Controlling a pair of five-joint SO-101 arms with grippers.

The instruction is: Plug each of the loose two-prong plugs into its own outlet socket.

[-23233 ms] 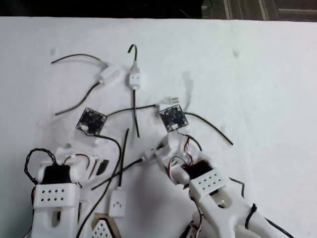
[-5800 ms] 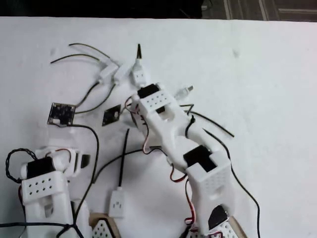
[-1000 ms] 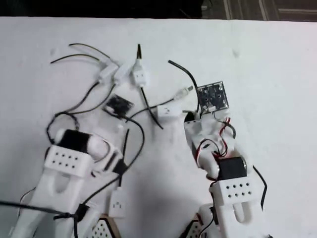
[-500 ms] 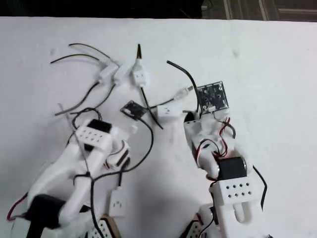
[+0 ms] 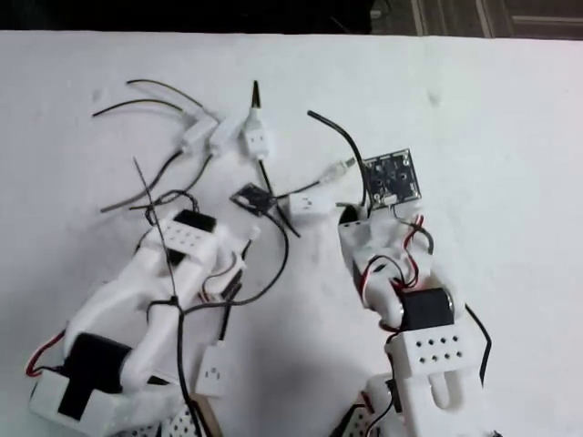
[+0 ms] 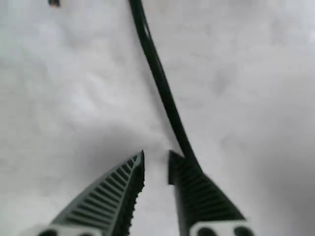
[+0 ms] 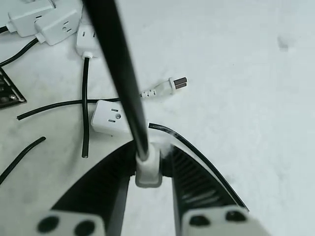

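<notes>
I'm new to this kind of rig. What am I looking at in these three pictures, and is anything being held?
Two white robot arms work at a white table. One picture looks down from a fixed overhead camera; the other two come from a camera on each arm's wrist. Scattered on the table are white outlet sockets with black cords and a loose two-prong plug. The right claw grips a white cord end. The left claw is open above the table, with another cord beside one finger.

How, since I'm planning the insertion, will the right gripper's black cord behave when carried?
Probably springy, not limp: the black cord arcs up from the plug in the right gripper. Thin, likely light; its free end may brush the outlet.
</notes>
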